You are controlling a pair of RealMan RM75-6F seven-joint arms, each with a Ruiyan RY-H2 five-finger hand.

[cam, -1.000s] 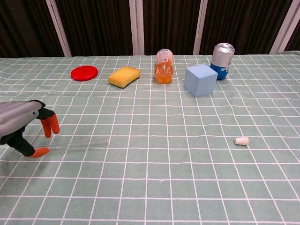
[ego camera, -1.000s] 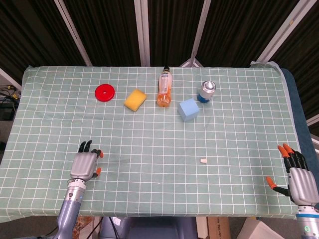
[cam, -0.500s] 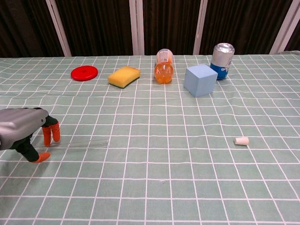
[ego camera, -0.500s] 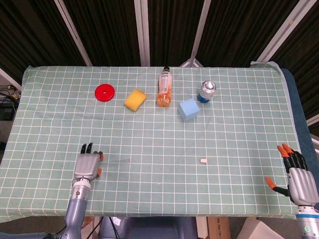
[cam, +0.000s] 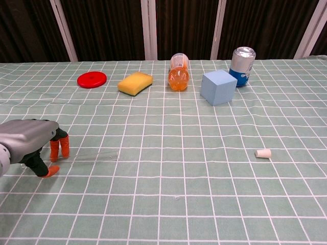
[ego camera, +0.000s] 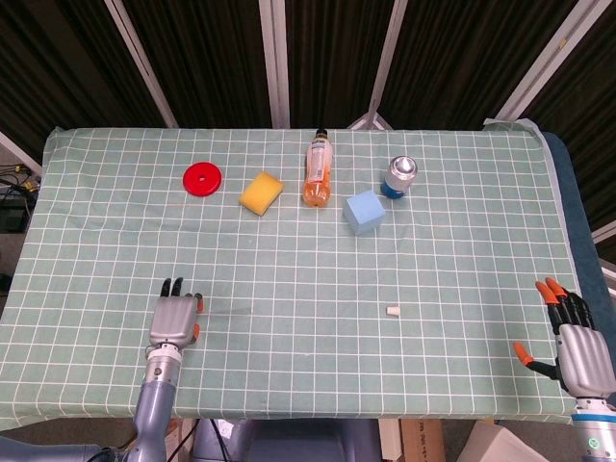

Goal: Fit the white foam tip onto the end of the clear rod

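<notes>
**Robot hand by the clear rod, foam tip far off**

The clear rod (cam: 94, 155) lies flat on the green checked cloth of the worktop (cam: 168, 214). It is very hard to see. The left robot hand (cam: 31, 145) is down at the rod's left end. Its orange fingertips (cam: 60, 147) point down to the cloth, right by that end of the rod. I cannot tell if they touch the rod or grip it. The thumb is apart from the other fingers.

The white foam tip (cam: 262, 153) lies on the cloth, well apart from the rod, off to the rod's right. Nothing touches it.

The right robot hand (ego camera: 574, 337) shows only in the head view. It is far to the right of the rod, past the foam tip, at the worktop's edge. Its fingers are spread apart and it holds nothing.

Behind the rod, at the far side of the worktop, sit a red disc (cam: 92, 79), a yellow sponge (cam: 135, 83), an orange bottle (cam: 179, 72) lying down, a blue cube (cam: 218, 87) and a can (cam: 241, 66) standing up.
</notes>
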